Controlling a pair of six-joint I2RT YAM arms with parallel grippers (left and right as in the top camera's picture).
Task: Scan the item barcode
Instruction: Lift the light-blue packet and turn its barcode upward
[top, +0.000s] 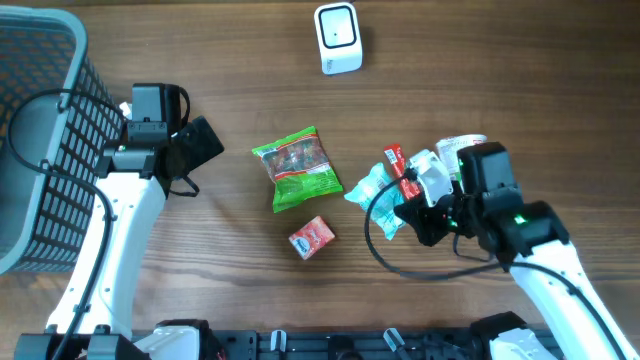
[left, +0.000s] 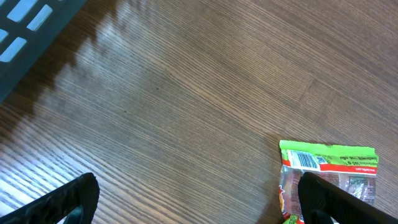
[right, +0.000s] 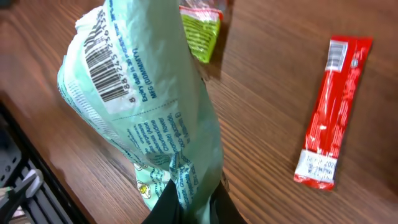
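My right gripper is shut on a pale mint-green packet, pinching its lower edge. In the right wrist view the packet stands up from the gripper above the table, and its black barcode shows on the upper left face. The white scanner sits at the far edge of the table, well away from the packet. Near the basket, my left gripper hangs open over bare wood; its fingers are spread wide around the gripper's middle, holding nothing.
A green snack bag lies mid-table, with a small red packet in front of it. A red stick sachet and more packets lie by the right arm. A grey basket fills the left.
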